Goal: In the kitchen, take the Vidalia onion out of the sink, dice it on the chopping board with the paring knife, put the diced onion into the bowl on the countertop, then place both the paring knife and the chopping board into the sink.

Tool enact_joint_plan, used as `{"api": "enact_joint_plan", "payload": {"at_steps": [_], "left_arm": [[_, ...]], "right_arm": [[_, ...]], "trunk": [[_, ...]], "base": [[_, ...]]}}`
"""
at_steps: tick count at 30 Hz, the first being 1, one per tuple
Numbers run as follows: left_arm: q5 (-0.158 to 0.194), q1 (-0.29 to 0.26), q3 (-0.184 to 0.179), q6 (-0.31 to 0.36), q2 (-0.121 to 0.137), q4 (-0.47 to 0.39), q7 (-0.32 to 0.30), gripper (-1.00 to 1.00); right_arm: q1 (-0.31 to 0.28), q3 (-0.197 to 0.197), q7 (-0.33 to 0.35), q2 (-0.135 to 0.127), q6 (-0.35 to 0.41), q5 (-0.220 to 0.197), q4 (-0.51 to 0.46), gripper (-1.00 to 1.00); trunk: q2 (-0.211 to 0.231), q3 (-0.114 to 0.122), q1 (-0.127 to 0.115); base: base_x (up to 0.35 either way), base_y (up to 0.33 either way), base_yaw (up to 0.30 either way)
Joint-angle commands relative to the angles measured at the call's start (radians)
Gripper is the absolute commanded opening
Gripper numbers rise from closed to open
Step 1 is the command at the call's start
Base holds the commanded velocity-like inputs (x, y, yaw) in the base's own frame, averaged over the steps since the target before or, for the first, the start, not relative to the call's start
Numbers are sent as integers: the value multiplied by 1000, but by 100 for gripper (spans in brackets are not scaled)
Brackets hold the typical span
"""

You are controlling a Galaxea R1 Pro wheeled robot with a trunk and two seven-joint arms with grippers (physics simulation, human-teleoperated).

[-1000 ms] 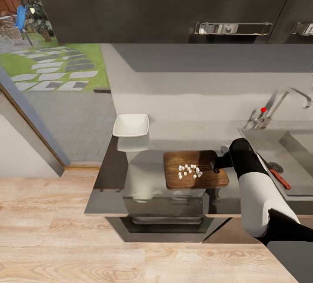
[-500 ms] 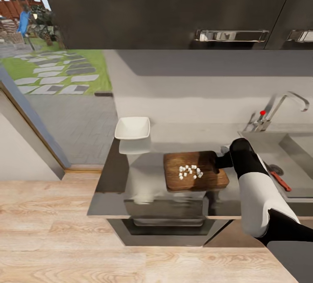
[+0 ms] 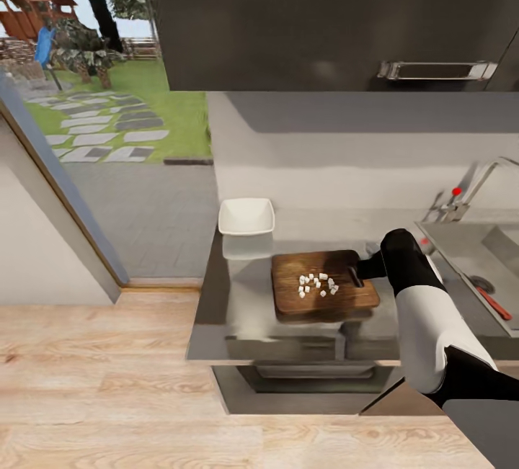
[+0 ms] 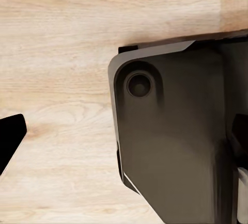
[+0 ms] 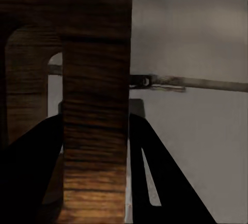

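The dark-brown chopping board (image 3: pixel 317 289) hovers just above the grey countertop (image 3: pixel 238 296), carrying a cluster of small white diced onion cubes (image 3: pixel 317 284). My right gripper (image 3: pixel 358 274) is shut on the board's slotted right end; in the right wrist view its dark fingers (image 5: pixel 155 182) clamp the wood (image 5: pixel 95 79) from both sides. The white bowl (image 3: pixel 246 216) sits on the countertop behind and left of the board. At the far right the red-handled paring knife (image 3: pixel 496 302) lies in the grey sink (image 3: pixel 461 246). My left gripper (image 4: pixel 124 141) hangs open over the wooden floor.
A chrome tap with a red knob (image 3: pixel 456 191) stands behind the sink. Dark wall cabinets (image 3: pixel 324 15) hang over the countertop. A glass door (image 3: pixel 86 152) to the left looks onto a garden. Pale wood floor (image 3: pixel 94 382) runs in front of the counter.
The whole view has shifted, so counter, bowl and sink sit further right in the picture. The held board keeps its place in the picture and is now closer to the bowl.
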Motion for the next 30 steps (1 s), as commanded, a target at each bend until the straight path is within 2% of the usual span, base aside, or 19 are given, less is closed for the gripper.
{"api": "enact_joint_plan", "payload": {"at_steps": [1,30], "left_arm": [[5,-1,-8,-5,0,2,1,100],[5,-1,-8,-5,0,2,1,100]], "right_arm": [[-1,-3,11,1,3,8,-1,-100],[-1,-5,10,-2,5,9,0,-100]], "trunk": [[-2,0,1],[-2,39,1]], "base": [[0,298,-83],[0,298,-182]]}}
